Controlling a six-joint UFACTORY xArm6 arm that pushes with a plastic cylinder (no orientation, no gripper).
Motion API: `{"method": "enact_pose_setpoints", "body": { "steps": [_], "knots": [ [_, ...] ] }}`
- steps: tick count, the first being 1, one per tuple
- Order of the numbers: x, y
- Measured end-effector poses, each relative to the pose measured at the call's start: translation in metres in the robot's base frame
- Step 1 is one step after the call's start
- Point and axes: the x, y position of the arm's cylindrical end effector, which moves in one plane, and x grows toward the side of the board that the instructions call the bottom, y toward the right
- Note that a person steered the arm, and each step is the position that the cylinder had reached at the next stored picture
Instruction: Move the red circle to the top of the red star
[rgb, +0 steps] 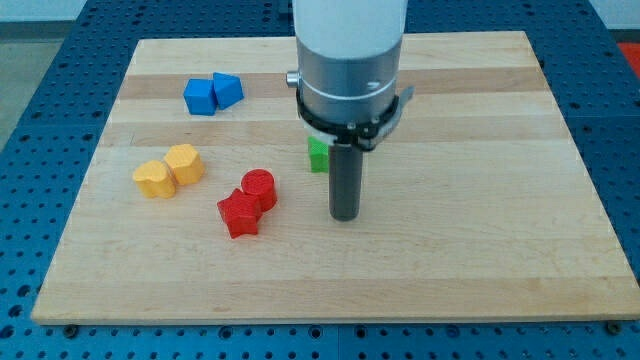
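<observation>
The red circle (259, 189) is a short red cylinder on the wooden board, left of centre. It touches the red star (239, 214), which lies just below and to its left. My tip (345, 215) rests on the board to the right of both red blocks, roughly level with the red star and well apart from it. A green block (318, 155) is partly hidden behind the rod, above the tip.
Two yellow blocks (168, 171) sit side by side at the left. Two blue blocks (212, 93) sit together at the upper left. The wooden board (480, 250) lies on a blue perforated table.
</observation>
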Motion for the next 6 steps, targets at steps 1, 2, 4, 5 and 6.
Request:
{"method": "enact_pose_setpoints", "body": {
  "steps": [1,2,4,5,6],
  "knots": [
    [-0.009,-0.017],
    [-0.013,-0.038],
    [-0.038,-0.071],
    [-0.056,-0.094],
    [-0.075,-0.113]
  ]
}}
